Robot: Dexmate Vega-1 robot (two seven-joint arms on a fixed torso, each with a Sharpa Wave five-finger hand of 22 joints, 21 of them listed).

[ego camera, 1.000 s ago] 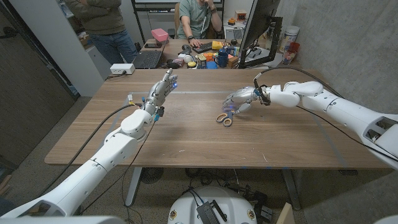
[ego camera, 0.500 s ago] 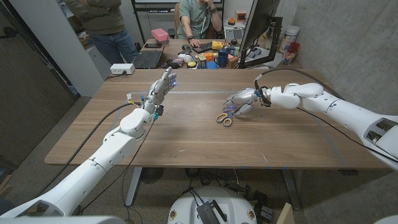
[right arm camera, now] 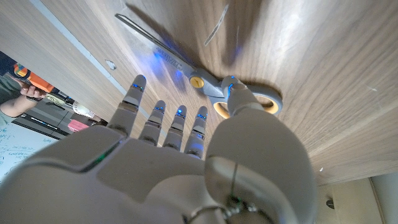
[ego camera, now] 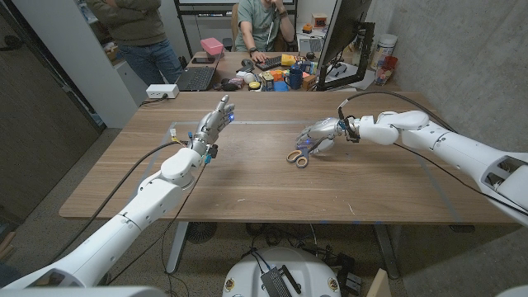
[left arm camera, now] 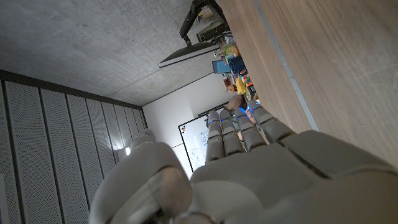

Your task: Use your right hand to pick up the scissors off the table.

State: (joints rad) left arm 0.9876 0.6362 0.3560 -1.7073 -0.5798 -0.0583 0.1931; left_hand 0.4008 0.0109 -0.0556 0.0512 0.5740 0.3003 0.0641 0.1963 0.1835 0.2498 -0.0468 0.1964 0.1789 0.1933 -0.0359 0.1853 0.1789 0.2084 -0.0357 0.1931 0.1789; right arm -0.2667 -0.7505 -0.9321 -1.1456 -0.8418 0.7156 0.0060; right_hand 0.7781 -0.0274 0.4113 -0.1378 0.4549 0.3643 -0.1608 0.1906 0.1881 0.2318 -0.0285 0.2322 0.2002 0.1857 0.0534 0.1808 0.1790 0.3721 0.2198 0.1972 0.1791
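Note:
The scissors [ego camera: 299,156], with pale orange-lined handles and grey blades, lie on the wooden table [ego camera: 247,194] right of centre. My right hand [ego camera: 320,134] hovers over their blade end with its fingers spread, and the handles poke out toward the table's front. In the right wrist view the thumb tip sits at the handle ring of the scissors [right arm camera: 186,68], while the fingers [right arm camera: 155,118] reach out beside the blades without closing on them. My left hand [ego camera: 213,124] is raised over the table's left half, fingers straight and together, holding nothing.
A white box [ego camera: 162,91], a laptop [ego camera: 196,77], a monitor [ego camera: 340,37] and several small colourful items crowd the desk beyond the far edge. Two people are behind the table there. A cable runs along my left arm.
My right hand has stayed over the scissors with hardly any shift. The left arm has drifted slightly. The scissors have not moved.

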